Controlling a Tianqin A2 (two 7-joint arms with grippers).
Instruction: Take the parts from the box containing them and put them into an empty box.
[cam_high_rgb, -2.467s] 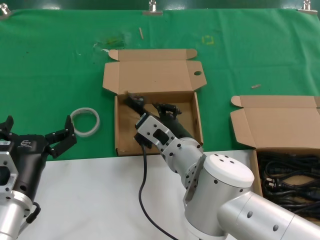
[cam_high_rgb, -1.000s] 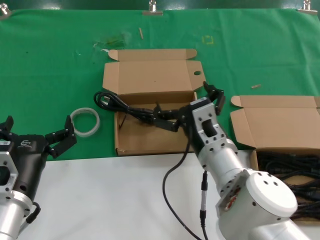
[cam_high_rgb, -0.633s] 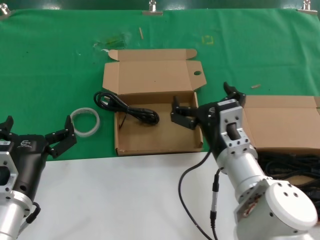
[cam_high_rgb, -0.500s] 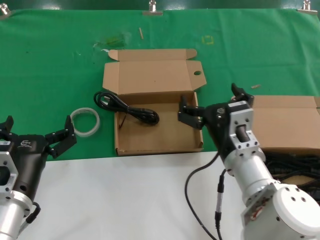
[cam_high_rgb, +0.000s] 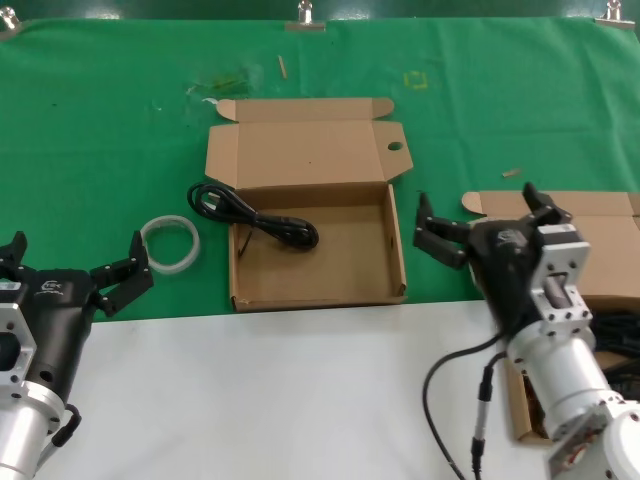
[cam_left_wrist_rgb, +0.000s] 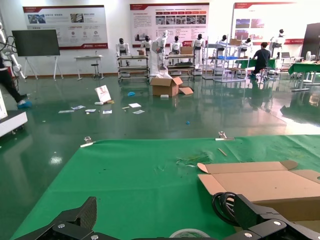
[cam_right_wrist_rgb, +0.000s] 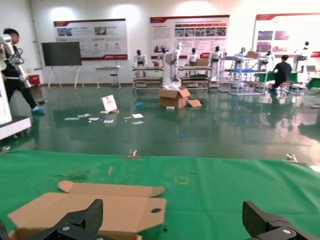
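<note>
One black cable bundle (cam_high_rgb: 255, 216) lies draped over the far left corner of the middle box (cam_high_rgb: 394, 262), half inside and half on the green cloth; its coil also shows in the left wrist view (cam_left_wrist_rgb: 223, 206). This box's lid tab has a round hole (cam_high_rgb: 395, 147). The box at the right (cam_high_rgb: 488, 250) holds several black cables (cam_high_rgb: 610, 330), mostly hidden by my right arm. My right gripper (cam_high_rgb: 485, 220) is open and empty, raised between the two boxes. My left gripper (cam_high_rgb: 70, 262) is open and empty at the near left.
A white translucent ring (cam_high_rgb: 170, 243) lies on the green cloth left of the middle box. The white table edge (cam_high_rgb: 250, 380) runs along the front. Small scraps (cam_high_rgb: 282, 66) lie on the cloth at the back.
My right gripper let go of the cable bundle at the middle box's far left corner, then swung right, open and empty, toward the right box. The left arm has not moved.
</note>
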